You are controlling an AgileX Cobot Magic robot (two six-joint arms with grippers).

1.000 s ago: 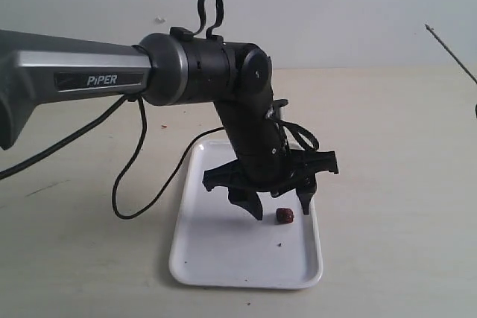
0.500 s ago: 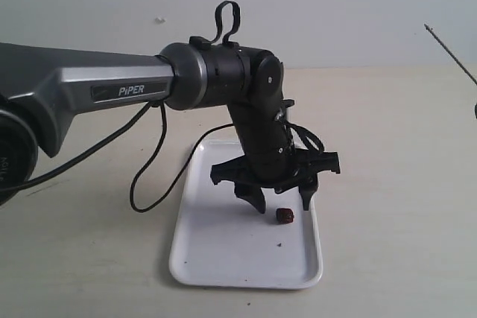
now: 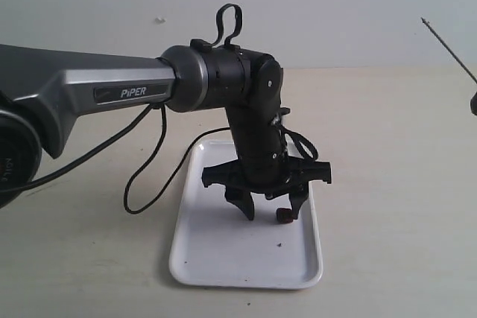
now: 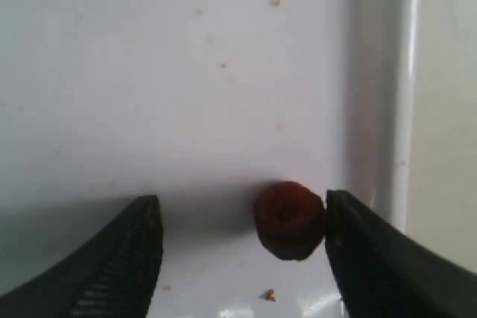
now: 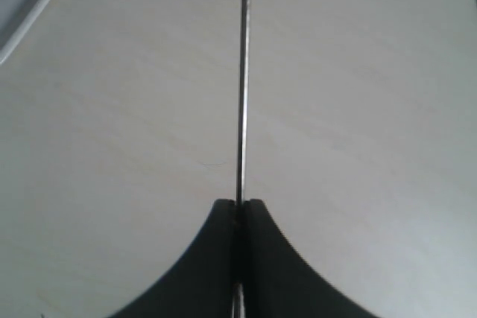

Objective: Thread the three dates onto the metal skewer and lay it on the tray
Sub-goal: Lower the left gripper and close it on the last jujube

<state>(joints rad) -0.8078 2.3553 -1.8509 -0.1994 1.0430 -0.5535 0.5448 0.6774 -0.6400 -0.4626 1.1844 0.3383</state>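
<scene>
Left end effector (image 3: 272,206) is down over the flat white rectangular tray (image 3: 216,255), jaws spread wide and gripping nothing. The small dark reddish-brown wrinkled date (image 3: 284,216) sits on the tray floor between the two black fingers (image 4: 376,258). The left wrist view has the date (image 4: 289,220) right up against one finger, touching or just shy, I cannot tell, and well apart from the other. From outside, it lies around 3 o'clock of the tray's middle, near the rim, partly hidden behind a finger.

Over at 2 o'clock of the scene, the right end effector (image 5: 238,206) is clamped tight on the very thin dark grey metal skewer (image 5: 241,94), and the rod runs straight out from the closed tips. In the exterior view the skewer (image 3: 448,51) slants up toward 11 o'clock, in the air above the pale beige worktop (image 3: 387,184), well apart from the tray. In the right wrist view a dark reddish-brown shape is cut off at the picture edge by the rod's far end. Whether it is on the rod I cannot tell.

A black cable (image 3: 141,191) loops over the worktop at 9 o'clock of the tray.

Against half a second ago, the left end effector has dropped, so its fingers now flank the date instead of hanging above it. The date has not moved, and the skewer tip has crept slightly upward.
</scene>
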